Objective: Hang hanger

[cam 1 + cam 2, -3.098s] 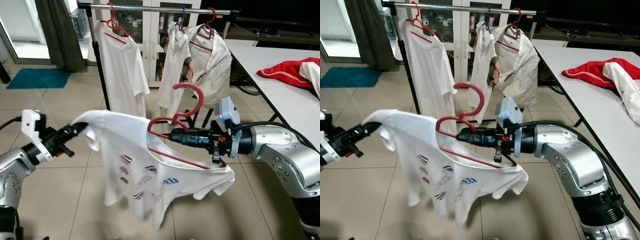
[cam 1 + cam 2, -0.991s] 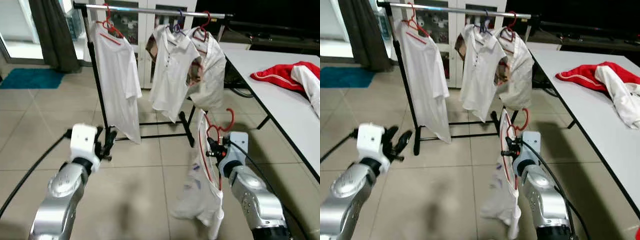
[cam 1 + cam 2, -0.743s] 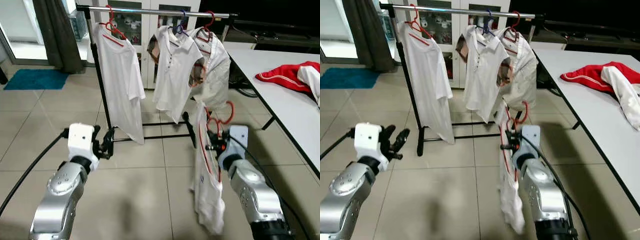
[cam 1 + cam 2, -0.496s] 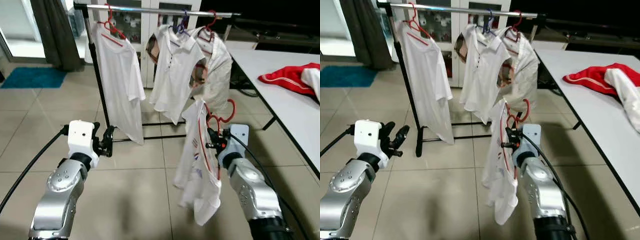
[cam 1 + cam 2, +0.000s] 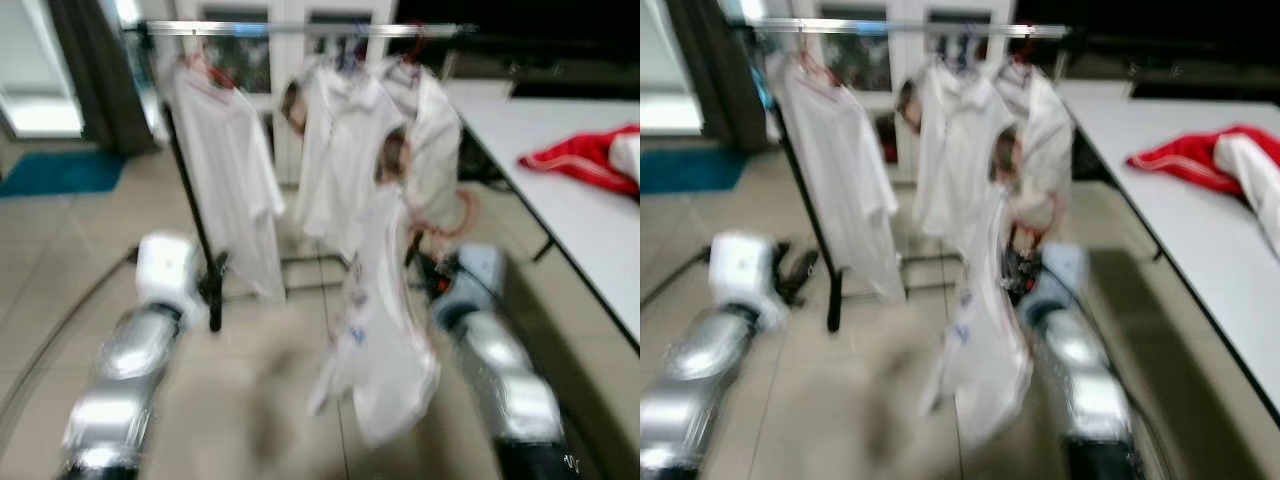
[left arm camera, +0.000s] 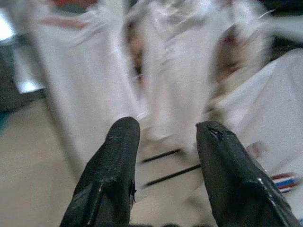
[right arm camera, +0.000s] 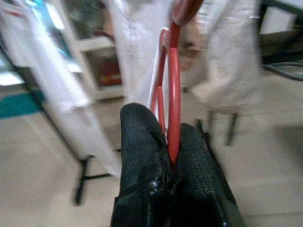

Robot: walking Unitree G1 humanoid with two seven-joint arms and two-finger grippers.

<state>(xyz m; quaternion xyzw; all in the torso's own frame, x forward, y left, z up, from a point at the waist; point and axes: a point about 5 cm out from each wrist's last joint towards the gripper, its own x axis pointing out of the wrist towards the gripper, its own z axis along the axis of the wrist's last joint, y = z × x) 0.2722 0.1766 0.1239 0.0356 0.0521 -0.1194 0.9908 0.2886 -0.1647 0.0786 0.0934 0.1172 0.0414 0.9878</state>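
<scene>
While right fingers clamp red hanger, left fingers (apart, holding nothing) before rack.

Your right gripper has its two black fingers pressed together on the red hanger, with the right arm stretched forward at about mid height. Your left gripper has its fingers apart and nothing is between them. The left arm seems also raised forward, but the head views are blurred.
</scene>
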